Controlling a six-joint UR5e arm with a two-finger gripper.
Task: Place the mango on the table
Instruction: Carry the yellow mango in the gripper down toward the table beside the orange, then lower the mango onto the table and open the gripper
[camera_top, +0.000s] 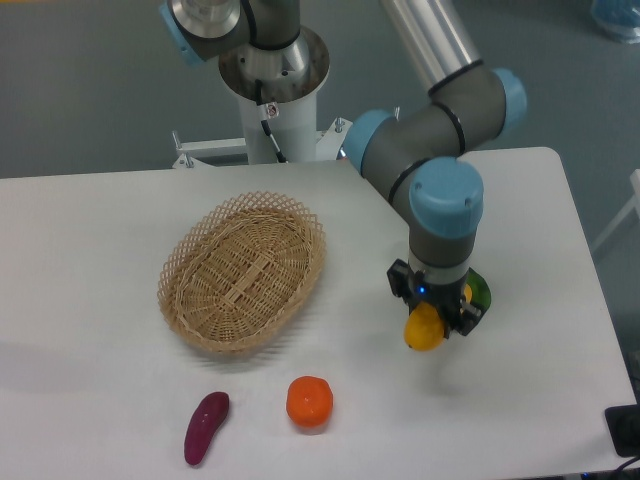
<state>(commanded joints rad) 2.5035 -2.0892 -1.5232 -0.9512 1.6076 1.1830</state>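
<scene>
The yellow-orange mango (424, 331) is held in my gripper (436, 322), low over the white table (90, 250) at the right of centre. The fingers are shut on the mango, whose lower end sticks out below them. The fruit does not touch the tabletop. My arm comes down from above and hides the upper part of the mango.
A green leafy vegetable (479, 292) lies just behind the gripper, mostly hidden by it. An oval wicker basket (243, 270) stands left of centre. Near the front edge lie a round orange fruit (309, 401) and a purple vegetable (206, 427).
</scene>
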